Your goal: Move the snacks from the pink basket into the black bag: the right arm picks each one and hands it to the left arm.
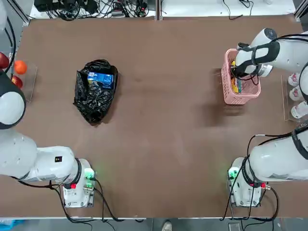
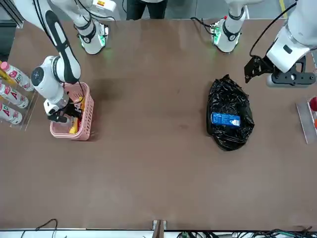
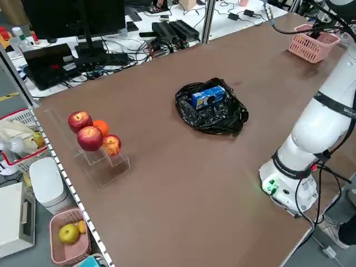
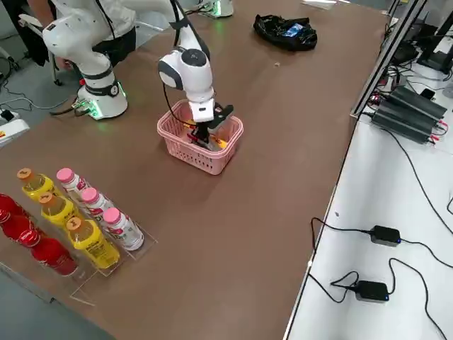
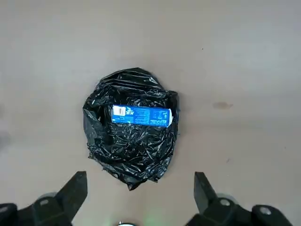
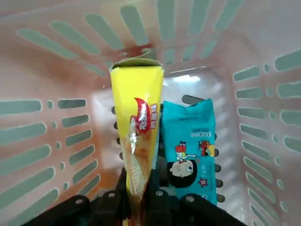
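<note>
So we can lift it out for handover, our right pincer [image 6: 137, 200] pinches the yellow pack [image 6: 137, 113] inside the pink basket [image 6: 70, 141]

So there's some red fruit [image 3: 90, 138] next to an orange [image 3: 101, 127], and a few bottles [image 4: 91, 241] standing together.

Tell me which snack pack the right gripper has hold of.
The yellow pack, pinched between the right gripper's fingers; the teal one lies beside it, ungripped.
</note>
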### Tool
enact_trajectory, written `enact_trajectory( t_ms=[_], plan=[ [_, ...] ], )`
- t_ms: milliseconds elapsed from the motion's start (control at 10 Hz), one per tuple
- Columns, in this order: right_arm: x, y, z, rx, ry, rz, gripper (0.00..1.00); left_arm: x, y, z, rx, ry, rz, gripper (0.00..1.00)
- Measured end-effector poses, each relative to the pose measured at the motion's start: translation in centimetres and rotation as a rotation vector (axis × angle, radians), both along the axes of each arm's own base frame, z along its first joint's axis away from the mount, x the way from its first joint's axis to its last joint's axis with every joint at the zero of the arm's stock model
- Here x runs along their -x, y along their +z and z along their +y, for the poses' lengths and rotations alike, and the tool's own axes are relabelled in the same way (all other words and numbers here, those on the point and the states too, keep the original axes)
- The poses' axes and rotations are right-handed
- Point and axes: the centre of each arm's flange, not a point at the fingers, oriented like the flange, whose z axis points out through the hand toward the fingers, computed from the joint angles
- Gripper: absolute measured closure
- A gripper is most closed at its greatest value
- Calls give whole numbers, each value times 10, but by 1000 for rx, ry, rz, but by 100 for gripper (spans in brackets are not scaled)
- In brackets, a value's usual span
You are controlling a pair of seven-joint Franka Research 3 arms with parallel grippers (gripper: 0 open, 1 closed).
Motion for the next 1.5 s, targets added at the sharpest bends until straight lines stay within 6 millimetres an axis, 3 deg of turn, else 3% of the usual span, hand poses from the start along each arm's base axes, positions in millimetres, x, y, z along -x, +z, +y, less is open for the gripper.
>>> enact_trajectory(
  t_ms=[600,1000,1500],
  plan=[
    [-14,20,2,-26,31,73,81,-1,-2,2,-1,61,3,0],
    [-18,32,1,-38,67,102,81,4,-2,-19,-4,108,3,0],
    [-19,45,-4,-52,76,138,81,0,-6,-11,-4,127,10,0]
  ],
)
